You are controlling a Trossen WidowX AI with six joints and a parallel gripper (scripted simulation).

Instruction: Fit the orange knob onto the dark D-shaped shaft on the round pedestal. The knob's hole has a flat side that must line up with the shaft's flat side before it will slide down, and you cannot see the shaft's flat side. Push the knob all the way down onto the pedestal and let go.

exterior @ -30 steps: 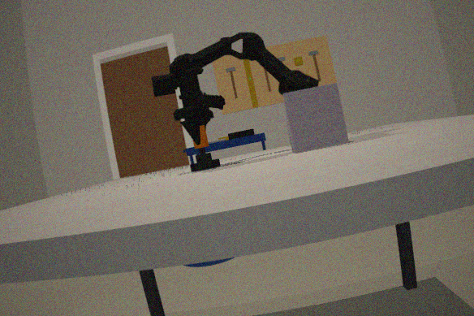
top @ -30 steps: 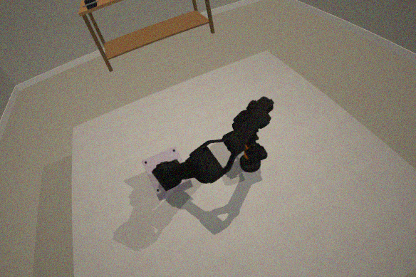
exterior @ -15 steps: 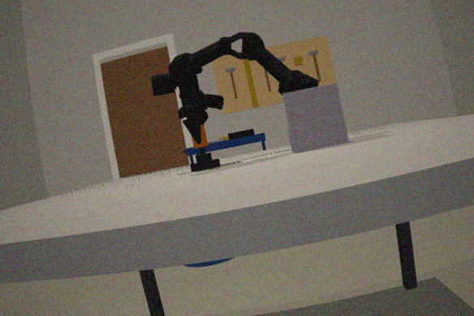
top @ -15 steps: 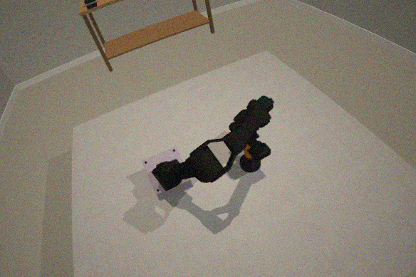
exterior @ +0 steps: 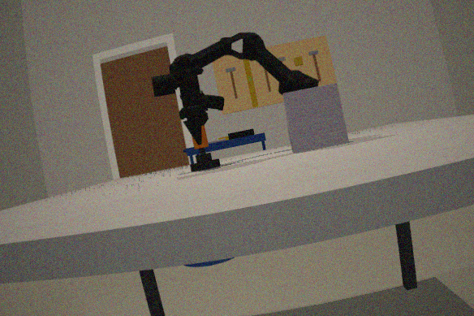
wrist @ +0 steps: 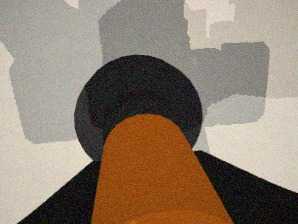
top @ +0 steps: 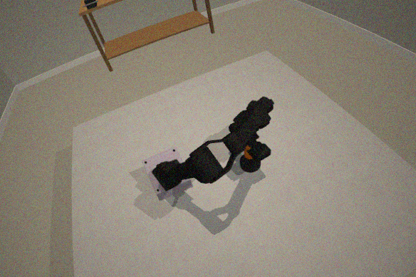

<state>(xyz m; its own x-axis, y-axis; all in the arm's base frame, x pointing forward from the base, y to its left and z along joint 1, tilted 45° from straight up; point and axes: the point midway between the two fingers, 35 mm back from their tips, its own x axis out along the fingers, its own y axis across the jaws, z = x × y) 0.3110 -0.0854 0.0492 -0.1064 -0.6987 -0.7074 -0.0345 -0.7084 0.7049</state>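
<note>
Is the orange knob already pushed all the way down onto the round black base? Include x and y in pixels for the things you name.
No, the knob [exterior: 203,141] [wrist: 146,170] sits higher, with dark post showing beneath it.

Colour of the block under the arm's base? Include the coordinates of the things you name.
Pale greyish lilac block [top: 162,155] [exterior: 316,119], plain; best in the exterior view.
</note>
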